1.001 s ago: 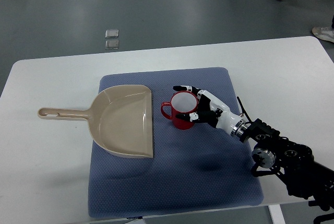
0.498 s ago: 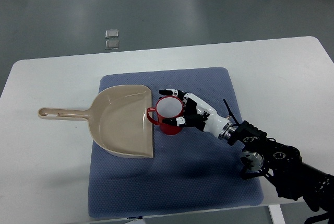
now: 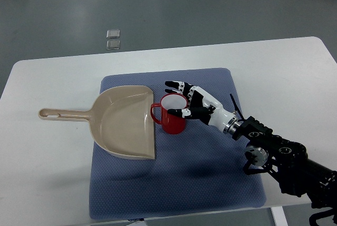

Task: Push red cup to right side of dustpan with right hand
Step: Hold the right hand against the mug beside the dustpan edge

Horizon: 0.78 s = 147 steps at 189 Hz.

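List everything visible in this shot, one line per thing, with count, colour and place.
table: one, white, fills most of the view.
mat: one, blue-grey, lying in the middle of the table.
dustpan: one, beige, on the left part of the mat, handle reaching left onto the bare table.
red cup: one, red with white inside, upright just right of the dustpan's open edge, handle toward it.
floor plates: two, small, grey, on the floor beyond the table.
right hand: one, white and black, fingers spread around the cup's right side.
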Available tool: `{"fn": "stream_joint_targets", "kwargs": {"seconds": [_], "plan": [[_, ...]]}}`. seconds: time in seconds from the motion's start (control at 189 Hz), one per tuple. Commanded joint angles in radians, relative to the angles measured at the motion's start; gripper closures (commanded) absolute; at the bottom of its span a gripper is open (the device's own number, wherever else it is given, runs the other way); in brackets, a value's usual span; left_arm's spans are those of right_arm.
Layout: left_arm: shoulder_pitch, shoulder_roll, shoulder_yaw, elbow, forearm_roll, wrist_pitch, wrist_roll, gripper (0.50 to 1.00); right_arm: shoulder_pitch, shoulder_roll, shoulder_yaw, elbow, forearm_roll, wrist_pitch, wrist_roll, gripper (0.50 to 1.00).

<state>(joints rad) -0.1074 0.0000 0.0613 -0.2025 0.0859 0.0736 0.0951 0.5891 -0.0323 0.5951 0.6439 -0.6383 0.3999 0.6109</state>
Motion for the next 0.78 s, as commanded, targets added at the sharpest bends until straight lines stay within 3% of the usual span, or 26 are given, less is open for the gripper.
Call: {"fn": "stream_joint_targets", "kwargs": {"seconds": [0.0, 0.169, 0.403, 0.561, 0.773], "plan": [[0.0, 0.0, 0.0, 0.0, 0.0, 0.0, 0.0, 0.5, 0.017, -0.04, 0.0, 0.0, 0.078, 0.04, 0.0, 0.566], [0.0, 0.0, 0.0, 0.0, 0.0, 0.0, 0.0, 0.5, 0.04, -0.098, 0.002, 0.0, 0.16, 0.096, 0.0, 0.566], [0.0, 0.0, 0.002, 0.0, 0.0, 0.0, 0.0, 0.5, 0.08, -0.123, 0.037, -0.029, 0.269, 0.059, 0.0, 0.566], [0.0, 0.0, 0.002, -0.001, 0.0, 0.0, 0.0, 0.5, 0.083, -0.118, 0.078, -0.064, 0.538, 0.01, -0.157, 0.566], [0.0, 0.0, 0.003, -0.001, 0.0, 0.0, 0.0, 0.5, 0.081, -0.112, 0.08, -0.056, 0.68, 0.033, -0.158, 0.568]]}}
